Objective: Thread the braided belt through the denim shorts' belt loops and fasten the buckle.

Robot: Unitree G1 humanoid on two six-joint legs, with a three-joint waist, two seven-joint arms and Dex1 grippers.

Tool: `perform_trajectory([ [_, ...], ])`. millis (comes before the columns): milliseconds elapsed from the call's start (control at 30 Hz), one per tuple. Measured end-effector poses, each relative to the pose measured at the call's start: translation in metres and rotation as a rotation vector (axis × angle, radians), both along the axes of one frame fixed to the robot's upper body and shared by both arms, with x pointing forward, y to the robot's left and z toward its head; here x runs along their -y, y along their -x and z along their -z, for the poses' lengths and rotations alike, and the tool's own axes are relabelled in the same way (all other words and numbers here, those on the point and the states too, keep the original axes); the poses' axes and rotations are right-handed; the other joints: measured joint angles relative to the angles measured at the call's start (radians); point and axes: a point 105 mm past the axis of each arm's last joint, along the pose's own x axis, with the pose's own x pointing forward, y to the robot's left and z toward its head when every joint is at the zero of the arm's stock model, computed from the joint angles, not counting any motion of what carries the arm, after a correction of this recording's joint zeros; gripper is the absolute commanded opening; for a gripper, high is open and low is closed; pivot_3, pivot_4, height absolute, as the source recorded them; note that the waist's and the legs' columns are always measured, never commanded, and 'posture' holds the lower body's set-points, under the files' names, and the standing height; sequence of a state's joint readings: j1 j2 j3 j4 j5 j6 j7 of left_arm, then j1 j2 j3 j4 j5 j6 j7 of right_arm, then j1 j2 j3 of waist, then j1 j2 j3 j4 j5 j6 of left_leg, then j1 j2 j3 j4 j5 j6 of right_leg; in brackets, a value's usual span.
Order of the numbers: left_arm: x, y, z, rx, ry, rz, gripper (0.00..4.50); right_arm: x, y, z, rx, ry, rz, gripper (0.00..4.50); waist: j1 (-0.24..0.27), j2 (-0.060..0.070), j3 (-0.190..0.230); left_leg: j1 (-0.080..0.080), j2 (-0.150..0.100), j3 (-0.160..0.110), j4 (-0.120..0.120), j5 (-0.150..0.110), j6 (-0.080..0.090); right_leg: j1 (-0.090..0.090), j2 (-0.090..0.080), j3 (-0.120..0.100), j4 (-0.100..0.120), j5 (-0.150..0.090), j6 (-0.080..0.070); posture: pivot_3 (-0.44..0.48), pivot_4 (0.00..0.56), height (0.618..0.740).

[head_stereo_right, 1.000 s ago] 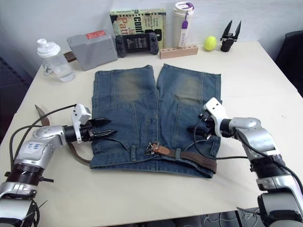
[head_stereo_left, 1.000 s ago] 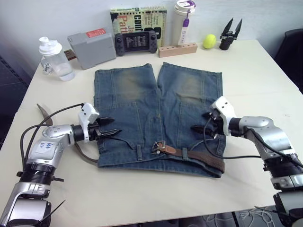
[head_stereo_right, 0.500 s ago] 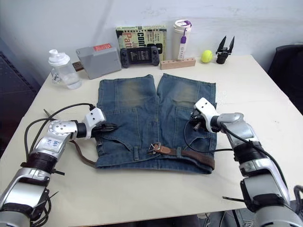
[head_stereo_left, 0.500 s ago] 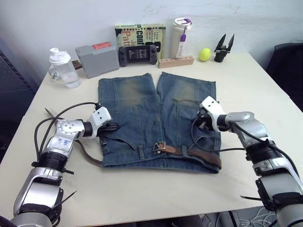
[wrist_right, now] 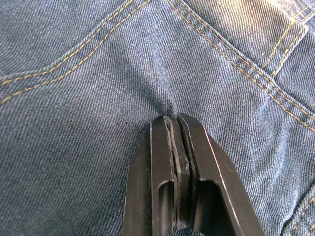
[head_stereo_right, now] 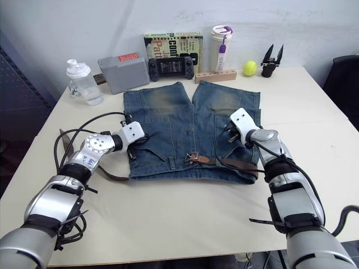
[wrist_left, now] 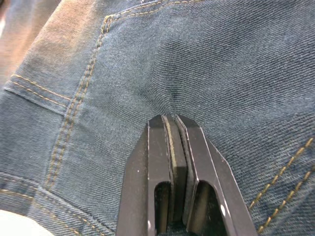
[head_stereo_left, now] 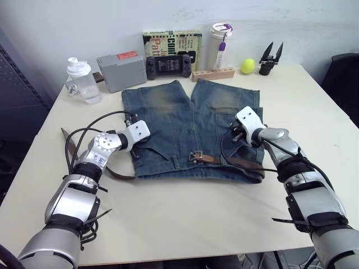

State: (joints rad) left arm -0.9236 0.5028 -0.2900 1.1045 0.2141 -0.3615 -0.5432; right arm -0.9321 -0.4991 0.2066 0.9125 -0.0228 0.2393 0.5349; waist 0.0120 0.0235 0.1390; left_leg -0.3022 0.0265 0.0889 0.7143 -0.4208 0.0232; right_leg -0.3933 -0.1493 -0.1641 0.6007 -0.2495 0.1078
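Shorts (head_stereo_left: 190,126) lie flat at the middle of the tabletop (head_stereo_left: 185,218) with the waistband toward me, and the belt (head_stereo_left: 235,162) already runs through the belt loops (head_stereo_left: 177,161) from about 6 o'clock round to the 4 o'clock corner, its buckle (head_stereo_left: 197,156) near the fly, while the free end trails off the 8 o'clock edge, so I judge threading roughly half done and fastening still ahead. My left gripper (wrist_left: 172,147) and right gripper (wrist_right: 173,147) each have their jaws clenched on a pinch of denim. A bottle (head_stereo_left: 82,79), grey box (head_stereo_left: 120,71), game controller (head_stereo_left: 169,64), book (head_stereo_left: 171,40), tumbler (head_stereo_left: 219,45), wooden block (head_stereo_left: 213,73), yellow ball (head_stereo_left: 248,65) and spare black gripper (head_stereo_left: 269,58) line the 12 o'clock edge below a pale wall.
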Motion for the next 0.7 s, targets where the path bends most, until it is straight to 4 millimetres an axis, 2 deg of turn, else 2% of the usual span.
perform_trajectory([
  [300, -0.002, 0.004, -0.006, 0.052, 0.015, 0.031, 0.00, -0.001, 0.004, -0.006, 0.020, -0.019, -0.007, 0.12, -0.007, 0.002, 0.001, -0.008, 0.000, -0.003, 0.000, 0.000, 0.000, -0.006, -0.001, 0.000, -0.001, 0.000, 0.000, 0.000, 0.150, 0.722],
  [400, -0.005, 0.008, -0.009, 0.057, 0.063, 0.028, 1.03, -0.002, 0.006, -0.010, 0.021, -0.062, 0.002, 0.00, -0.012, 0.002, 0.001, -0.020, 0.000, -0.005, 0.002, 0.000, 0.000, -0.017, 0.000, -0.003, -0.001, 0.000, 0.000, 0.000, 0.150, 0.722],
  [500, -0.013, 0.013, -0.016, 0.060, 0.163, -0.001, 2.30, 0.000, 0.011, -0.014, 0.033, -0.121, 0.023, 0.99, -0.015, 0.004, 0.005, -0.026, 0.000, -0.006, 0.002, 0.000, 0.000, -0.021, 0.000, -0.009, -0.001, 0.000, 0.000, 0.000, 0.150, 0.722],
  [633, -0.030, 0.025, -0.031, 0.077, 0.256, -0.061, 4.11, 0.005, 0.024, -0.024, 0.034, -0.198, 0.017, 2.89, -0.021, 0.005, 0.017, -0.034, 0.000, -0.008, 0.003, 0.000, 0.001, -0.025, 0.001, -0.011, -0.004, 0.001, 0.001, 0.000, 0.150, 0.722],
  [700, -0.038, 0.038, -0.049, 0.094, 0.337, -0.098, 4.11, -0.002, 0.035, -0.034, 0.030, -0.255, -0.036, 3.98, -0.026, 0.003, 0.028, -0.036, 0.001, -0.008, 0.003, 0.001, 0.000, -0.026, 0.003, -0.012, -0.005, 0.001, 0.001, 0.000, 0.150, 0.722],
])
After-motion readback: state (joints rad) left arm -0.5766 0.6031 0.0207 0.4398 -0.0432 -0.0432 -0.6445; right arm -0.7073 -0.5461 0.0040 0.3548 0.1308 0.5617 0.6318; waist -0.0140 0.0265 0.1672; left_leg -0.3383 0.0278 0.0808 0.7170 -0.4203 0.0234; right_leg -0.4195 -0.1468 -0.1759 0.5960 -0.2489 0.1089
